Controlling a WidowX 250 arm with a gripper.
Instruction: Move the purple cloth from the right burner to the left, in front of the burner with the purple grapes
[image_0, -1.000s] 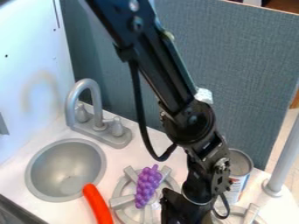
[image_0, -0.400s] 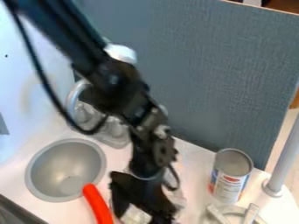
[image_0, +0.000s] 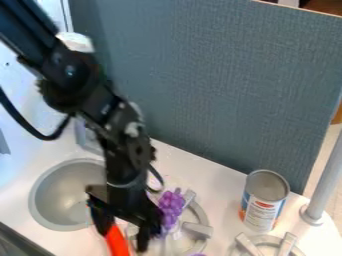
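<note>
Vs. earlier, we see the gripper (image_0: 124, 240) nearer the sink (image_0: 60, 192), fingers spread over the orange-red rod (image_0: 117, 244) just R of it, btm end cut off; faucet (image_0: 85, 137) mostly hidden, grapes (image_0: 172, 204) partly.

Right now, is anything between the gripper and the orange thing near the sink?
Nothing visible stands between the gripper and the orange thing, which shows between its open fingers. The purple grapes lie to one side, on the burner.

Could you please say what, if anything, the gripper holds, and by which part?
Nothing; the gripper has its jaws apart, the red stick showing between them.
</note>
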